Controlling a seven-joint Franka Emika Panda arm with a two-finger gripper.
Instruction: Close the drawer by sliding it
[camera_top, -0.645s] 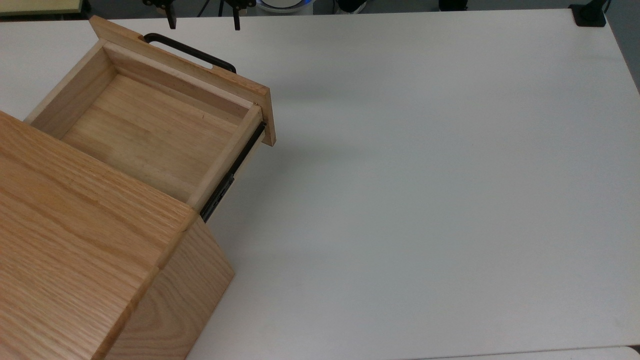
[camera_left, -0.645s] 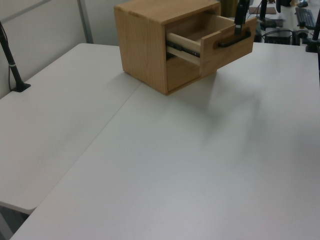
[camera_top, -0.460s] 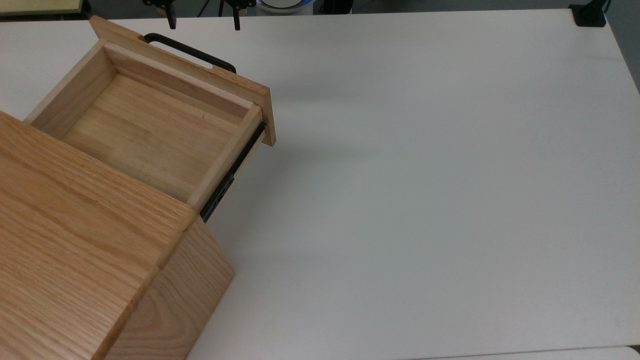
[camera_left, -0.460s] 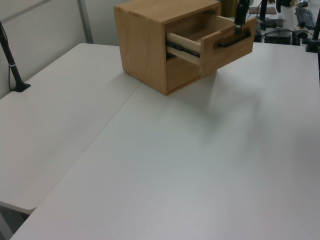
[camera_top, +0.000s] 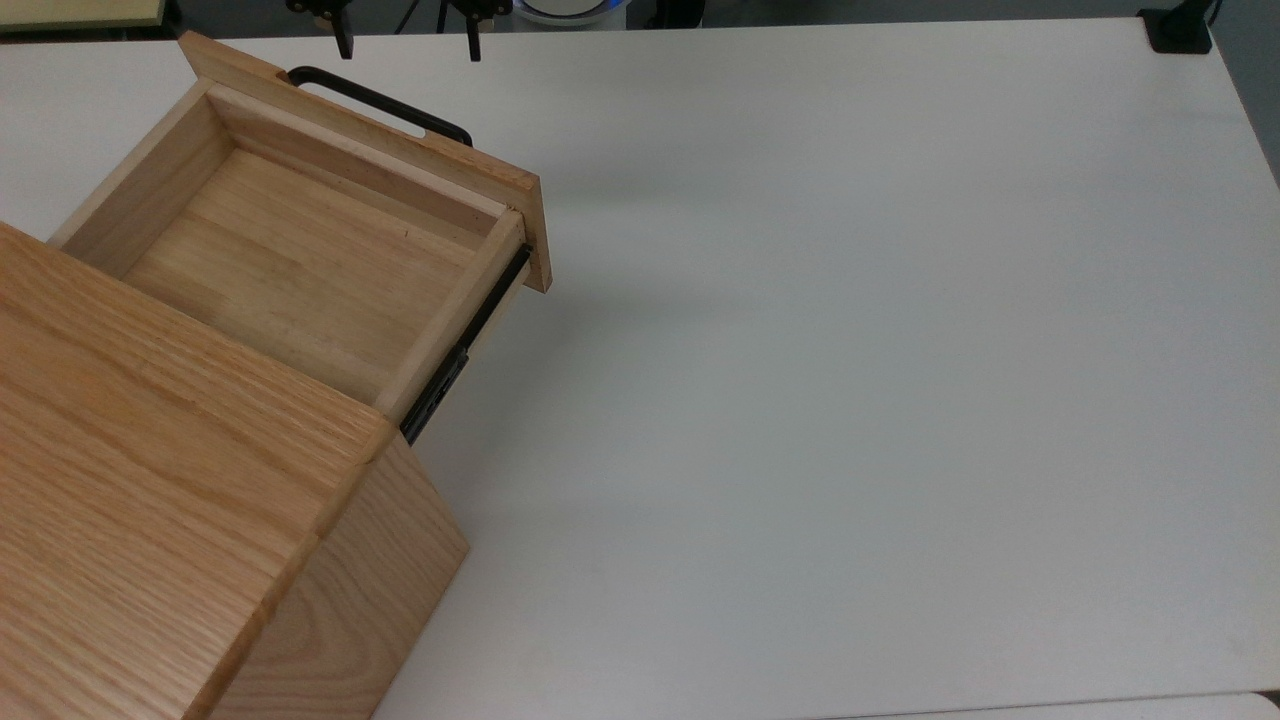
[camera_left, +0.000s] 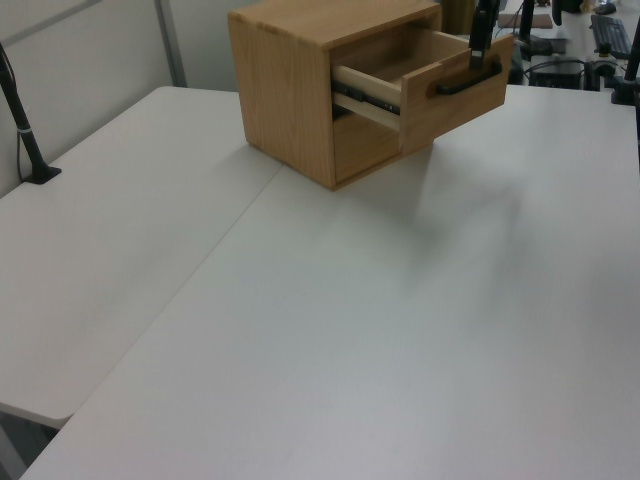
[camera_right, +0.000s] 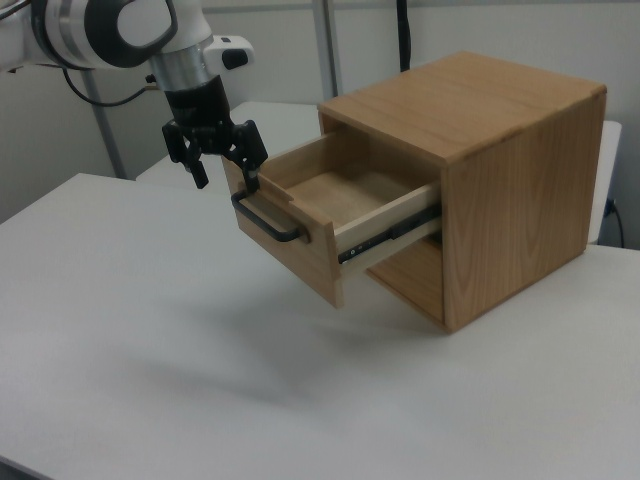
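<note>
Comparing against the frames from half a second back, I saw nothing shifted: the drawer (camera_top: 300, 250) sat pulled out by the same amount and the gripper (camera_right: 222, 168) hung at the same spot. The drawer was a light oak tray, grain running along its flat floor, with a thin flat front panel (camera_right: 290, 245), a slim black bar handle (camera_right: 266, 222) bent at both ends, and a black metal rail (camera_top: 462, 345) along its side. It stuck out of a larger boxy oak cabinet (camera_right: 510, 170) standing on a smooth white table (camera_top: 850, 350). I had the gripper's two dark fingers (camera_top: 343, 40) spread wide, holding nothing. In the right view they pointed down just above the handle, near the top edge of the front panel; I could not tell whether a fingertip touched the wood. The drawer's open tray lay just to the right of the gripper, the cabinet farther right.
</note>
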